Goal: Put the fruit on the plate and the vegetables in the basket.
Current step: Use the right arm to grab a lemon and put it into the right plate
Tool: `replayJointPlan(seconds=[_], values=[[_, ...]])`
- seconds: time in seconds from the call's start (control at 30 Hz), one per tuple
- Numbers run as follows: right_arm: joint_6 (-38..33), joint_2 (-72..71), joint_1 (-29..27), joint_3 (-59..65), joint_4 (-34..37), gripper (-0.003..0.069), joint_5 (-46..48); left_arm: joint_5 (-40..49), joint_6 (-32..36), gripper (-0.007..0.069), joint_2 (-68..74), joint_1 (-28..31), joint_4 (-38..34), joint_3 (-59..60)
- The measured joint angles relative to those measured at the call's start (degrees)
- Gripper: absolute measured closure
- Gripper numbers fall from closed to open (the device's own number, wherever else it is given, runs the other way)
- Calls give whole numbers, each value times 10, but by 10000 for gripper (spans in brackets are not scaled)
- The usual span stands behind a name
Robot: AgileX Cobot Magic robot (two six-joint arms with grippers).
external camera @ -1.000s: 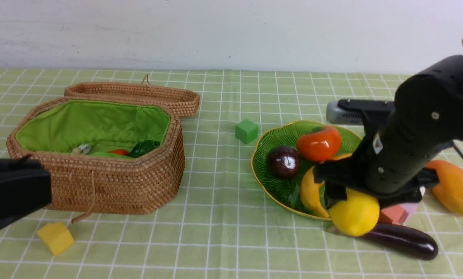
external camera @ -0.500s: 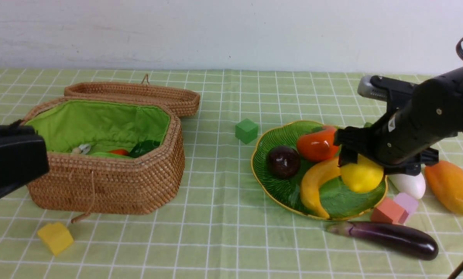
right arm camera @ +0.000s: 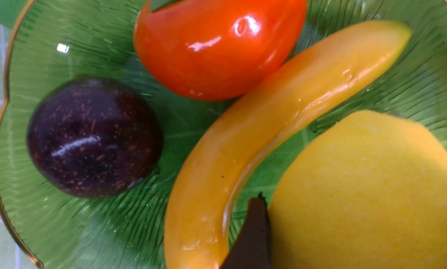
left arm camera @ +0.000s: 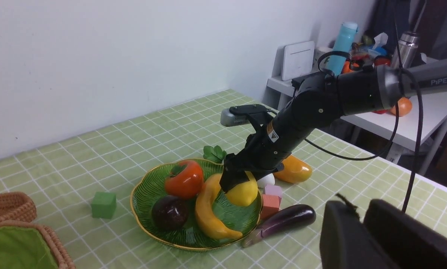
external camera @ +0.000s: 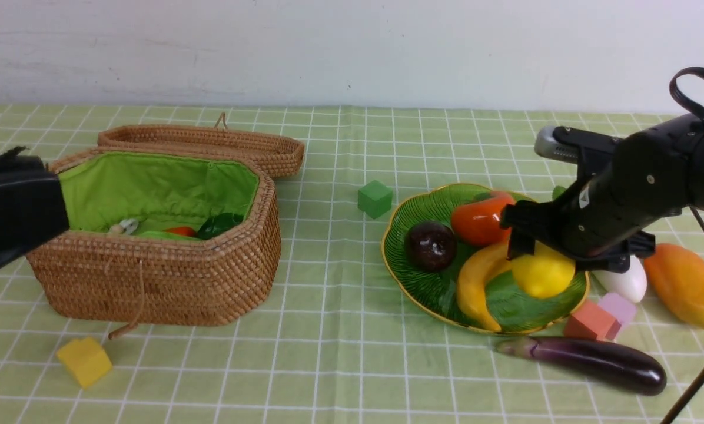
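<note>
The green plate (external camera: 422, 282) holds a persimmon (external camera: 481, 221), a mangosteen (external camera: 430, 246) and a banana (external camera: 475, 282). My right gripper (external camera: 561, 256) is shut on the yellow lemon (external camera: 541, 274), low over the plate's right part beside the banana; one finger (right arm camera: 251, 235) presses the lemon's side. A mango (external camera: 684, 285) and a white radish (external camera: 626, 281) lie right of the plate, and an eggplant (external camera: 599, 362) lies in front of it. The wicker basket (external camera: 169, 277) stands open at the left with a red chili (external camera: 180, 231) and green vegetables inside. My left gripper (left arm camera: 360, 205) is shut and empty, hanging in front of the basket's left end.
The basket's lid (external camera: 211, 144) lies open behind it. Foam blocks are scattered about: a green one (external camera: 374, 198) left of the plate, a yellow one (external camera: 85, 360) in front of the basket, and a red (external camera: 590, 321) and a lilac one (external camera: 618, 307) between plate and eggplant.
My right gripper carried the lemon from the plate's front edge back over the plate, then sank a little. My left arm rose at the left edge.
</note>
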Motion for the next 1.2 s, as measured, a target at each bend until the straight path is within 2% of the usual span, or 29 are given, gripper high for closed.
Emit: replayJointPlan(seconds=[0.47,0.73,1.2], values=[[-1,-58,0,-2,-2,49,18,37,0,532,0,0,0,0],[-1,-39,0,-2,-1,2,31,42,0,532,0,0,0,0],[-1,-39,-1,-2,8,2,22,48,0,529,0,0,0,0]])
